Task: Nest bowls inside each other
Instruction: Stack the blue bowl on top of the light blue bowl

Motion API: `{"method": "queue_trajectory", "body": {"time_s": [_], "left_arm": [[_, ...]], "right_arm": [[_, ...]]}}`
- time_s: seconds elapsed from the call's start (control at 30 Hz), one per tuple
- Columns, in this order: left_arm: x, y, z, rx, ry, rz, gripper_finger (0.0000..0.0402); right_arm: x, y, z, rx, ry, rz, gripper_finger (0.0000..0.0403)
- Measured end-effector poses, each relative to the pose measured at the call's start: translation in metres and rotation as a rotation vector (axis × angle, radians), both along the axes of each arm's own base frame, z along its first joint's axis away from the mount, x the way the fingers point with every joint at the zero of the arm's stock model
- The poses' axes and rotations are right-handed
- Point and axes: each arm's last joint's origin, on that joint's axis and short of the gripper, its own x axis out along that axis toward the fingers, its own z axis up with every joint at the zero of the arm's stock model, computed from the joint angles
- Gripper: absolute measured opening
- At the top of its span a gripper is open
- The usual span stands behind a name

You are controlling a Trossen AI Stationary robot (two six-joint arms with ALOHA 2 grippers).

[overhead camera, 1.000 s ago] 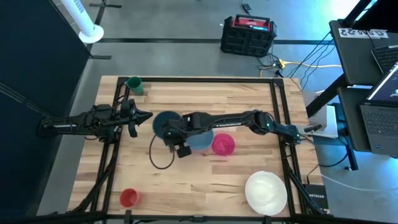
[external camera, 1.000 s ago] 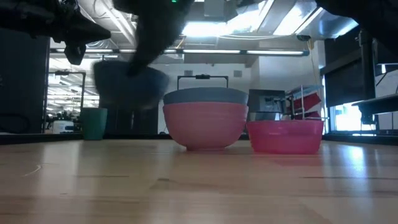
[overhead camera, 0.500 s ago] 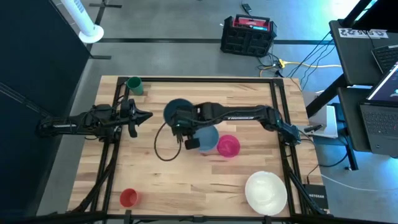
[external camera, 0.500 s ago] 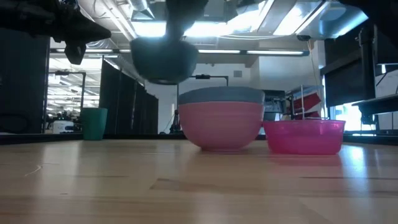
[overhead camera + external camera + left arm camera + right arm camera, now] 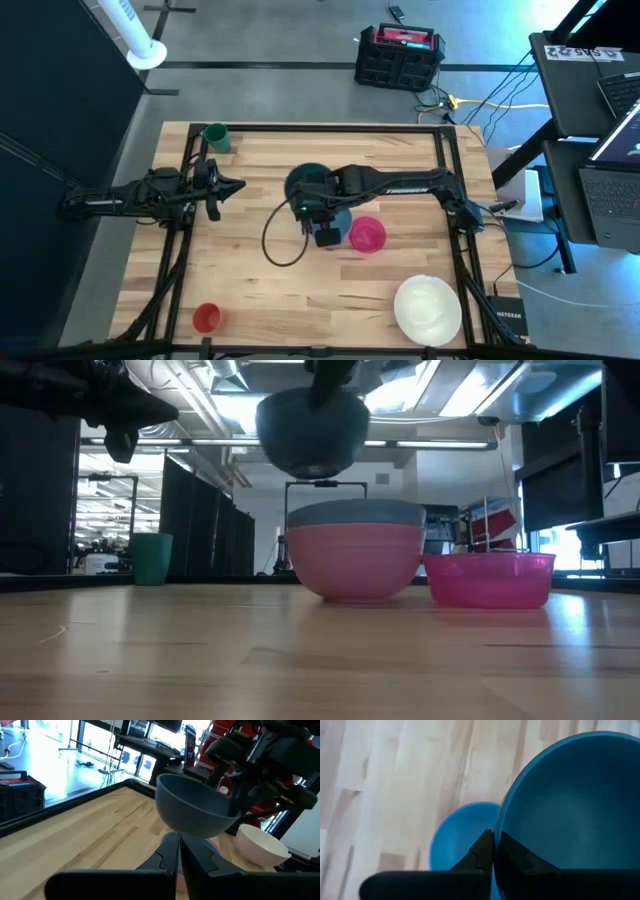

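Observation:
The dark teal bowl (image 5: pixel 312 432) hangs in the air over the stack, with my right gripper (image 5: pixel 494 852) shut on it. Below it the light blue bowl (image 5: pixel 355 513) sits inside the pale pink bowl (image 5: pixel 355 565), which rests on its base on the table. To the right of the stack the magenta bowl (image 5: pixel 367 234) stands alone. The white bowl (image 5: pixel 428 308) stands at the near right. My left gripper (image 5: pixel 178 855) is shut on nothing and hovers over the table's left side. My right gripper grips the dark teal bowl by its rim (image 5: pixel 498 832), one finger inside the bowl and one outside. The fingers come steeply from above. The bowl hangs opening up, slightly tilted, lifted clear above the light blue bowl (image 5: pixel 460 837).
A green cup (image 5: pixel 215 137) stands at the far left corner and a red cup (image 5: pixel 207 318) at the near left. A black cable (image 5: pixel 280 240) loops over the table's middle. Bare wood lies along the near edge between the red cup and the white bowl.
My right gripper has risen and gone toward the table's right with the dark teal bowl, from left of the stack to above it. The pink-and-blue stack and the magenta bowl have slid slightly toward the right.

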Motion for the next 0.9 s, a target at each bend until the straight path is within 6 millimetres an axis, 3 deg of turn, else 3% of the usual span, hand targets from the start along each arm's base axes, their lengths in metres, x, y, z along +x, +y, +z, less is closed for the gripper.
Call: {"method": "queue_trajectory", "body": {"time_s": [0.43,0.63,0.9], "left_arm": [[0.000,0.000,0.000,0.005,0.001,0.000,0.0000],[0.000,0.000,0.000,0.001,-0.001,0.000,0.0000],[0.000,0.000,0.000,-0.007,-0.004,0.000,0.0000]], "right_arm": [[-0.050,0.013,-0.022,0.147,-0.136,-0.146,0.0000],[-0.053,0.013,-0.051,0.187,-0.136,-0.183,0.0000],[-0.049,0.012,-0.069,0.251,-0.163,-0.169,0.0000]]}}
